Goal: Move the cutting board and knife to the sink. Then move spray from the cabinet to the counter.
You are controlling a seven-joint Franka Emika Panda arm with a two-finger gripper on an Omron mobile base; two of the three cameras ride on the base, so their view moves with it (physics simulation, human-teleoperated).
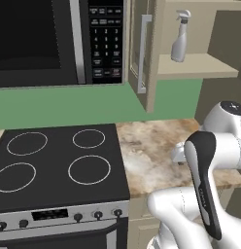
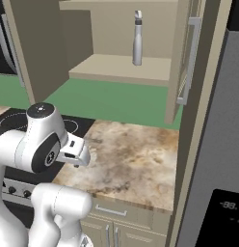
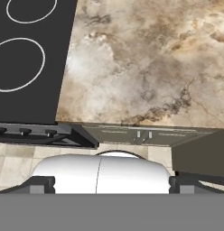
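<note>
The spray bottle (image 1: 180, 43) stands upright on the open cabinet's shelf (image 1: 195, 66), upper right of the left base view. The gripper (image 3: 112, 185) hangs over the marbled counter (image 3: 145, 63), jaws spread wide, holding nothing.

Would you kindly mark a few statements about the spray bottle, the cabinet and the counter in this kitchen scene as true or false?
1. The spray stands upright on the shelf of the cabinet. True.
2. The cabinet's door is shut. False: it is swung open, so the shelf is in plain sight.
3. The gripper is closed on the spray. False: it is open, holds nothing and looks down at the counter.
4. The stovetop lies directly beside the counter. True.
5. A pot sits on one of the stovetop's burners. False: the burner rings are bare.
</note>
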